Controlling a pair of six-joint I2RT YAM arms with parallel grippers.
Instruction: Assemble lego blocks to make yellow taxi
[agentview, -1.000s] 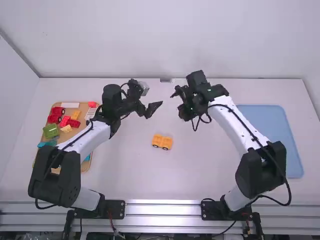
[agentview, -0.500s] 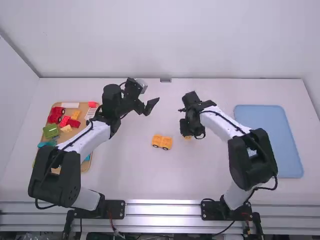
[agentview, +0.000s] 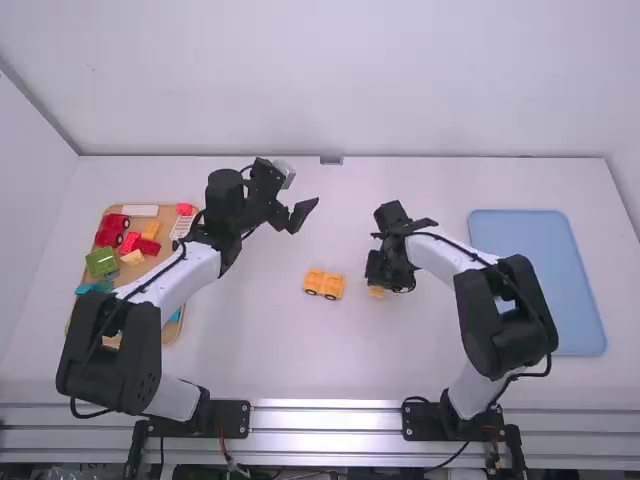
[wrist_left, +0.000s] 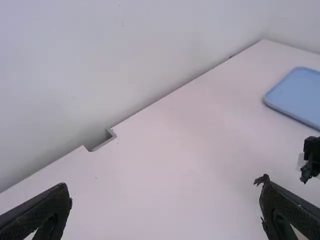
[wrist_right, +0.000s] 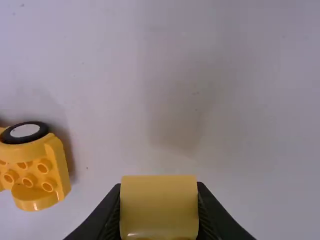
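White table (agentview: 250, 350), backed by pale walls. Far left, a tan tray (agentview: 168, 214) bears assorted blocks, among them a green one (agentview: 102, 261) and a red wheeled one (agentview: 112, 230). Next, my left gripper (wrist_left: 165, 182) has its fingers spread, with nothing between them, beyond and to the left of the assembly site. At mid-table lies the yellow wheeled base (agentview: 324, 284), studs up, its long axis running roughly left to right. Just beyond its right end, near but apart, my right gripper (wrist_right: 159, 185) grasps a yellow block (wrist_right: 159, 207) between its two fingers. A blue tray (agentview: 540, 280) lies at far right. Note the governing relation: the base is to the left of the held block, nearly in line with its own long axis, and the right gripper is nearer. I judge that seating the block calls for a short leftward transfer, then alignment over the studs before pressing.
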